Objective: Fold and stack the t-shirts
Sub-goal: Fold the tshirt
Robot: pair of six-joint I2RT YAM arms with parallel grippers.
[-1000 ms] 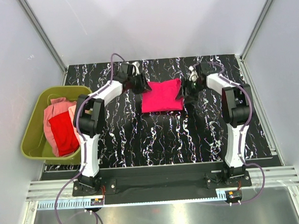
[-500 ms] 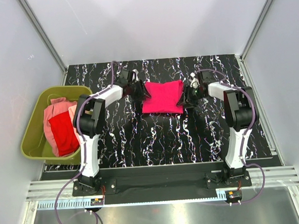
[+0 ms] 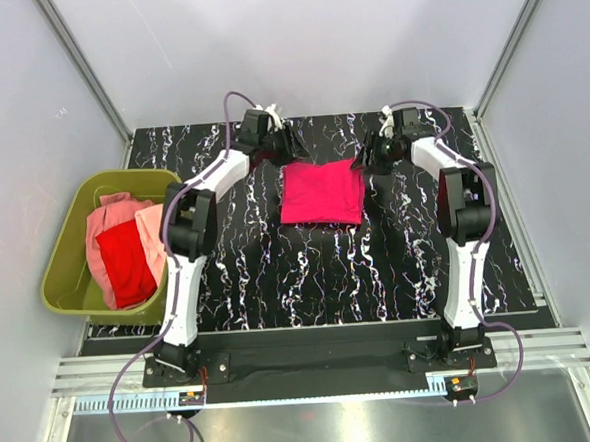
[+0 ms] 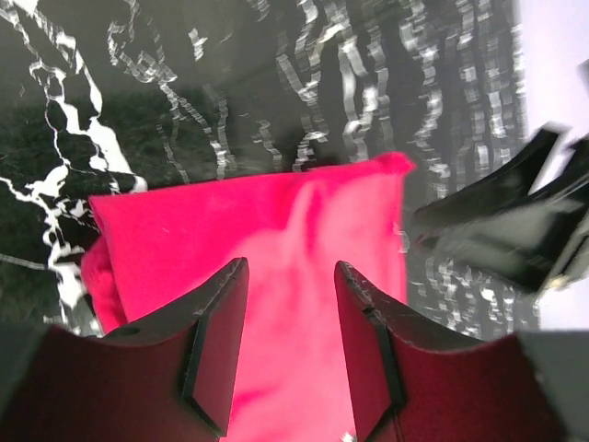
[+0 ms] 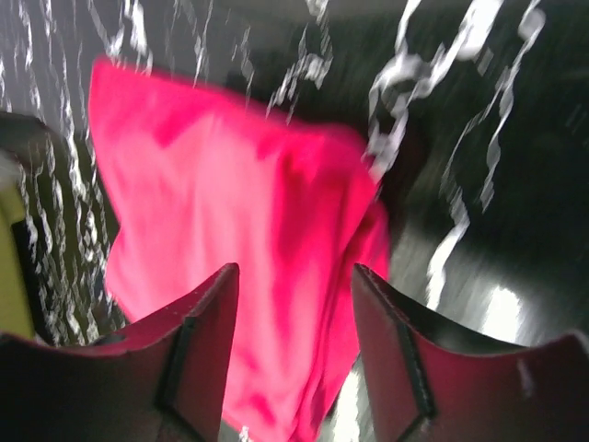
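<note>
A bright magenta t-shirt (image 3: 321, 192) lies folded into a flat rectangle at the middle rear of the black marbled table (image 3: 308, 270). My left gripper (image 3: 283, 144) hangs open just off its far left corner, and my right gripper (image 3: 372, 159) stands open off its far right corner. In the left wrist view the open jaws (image 4: 291, 267) frame the magenta cloth (image 4: 267, 221) below, with nothing between them. The right wrist view shows the same: the open gripper (image 5: 294, 272) above the shirt (image 5: 221, 203), not touching. A red t-shirt (image 3: 127, 261) and a pale salmon one (image 3: 108, 218) lie crumpled in the tub.
An olive-green plastic tub (image 3: 67, 292) stands off the table's left edge. Grey walls close in the back and both sides. My right gripper's black fingers (image 4: 506, 226) show at the right of the left wrist view.
Both grippers have drawn back from the magenta shirt's side edges toward its far corners. The shirt now lies flatter and squarer.
</note>
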